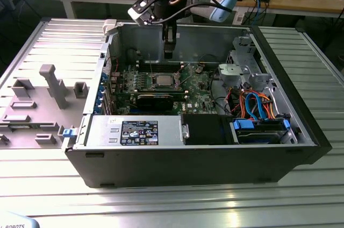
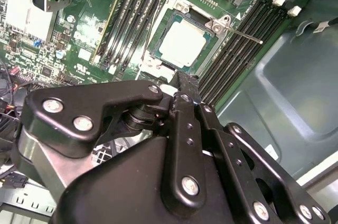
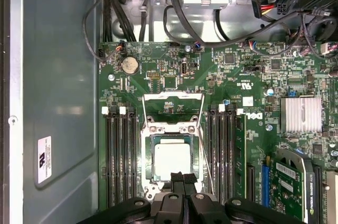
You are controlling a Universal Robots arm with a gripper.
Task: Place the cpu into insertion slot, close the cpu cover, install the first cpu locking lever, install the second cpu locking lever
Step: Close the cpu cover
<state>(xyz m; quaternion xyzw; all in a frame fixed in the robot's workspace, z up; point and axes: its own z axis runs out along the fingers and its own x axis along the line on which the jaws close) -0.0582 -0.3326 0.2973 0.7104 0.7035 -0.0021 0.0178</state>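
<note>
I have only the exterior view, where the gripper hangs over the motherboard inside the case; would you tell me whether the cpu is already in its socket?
Observer: Yes. In both wrist views the cpu lies flat in the insertion slot, silvery top up.
Operator: Thank you. Is the gripper carrying anything?
Observer: No. In the second wrist view the gripper has its fingers together with nothing between them.
Operator: And the locking levers?
Observer: In the second wrist view one thin locking lever juts out slantwise from the slot's corner.
</note>
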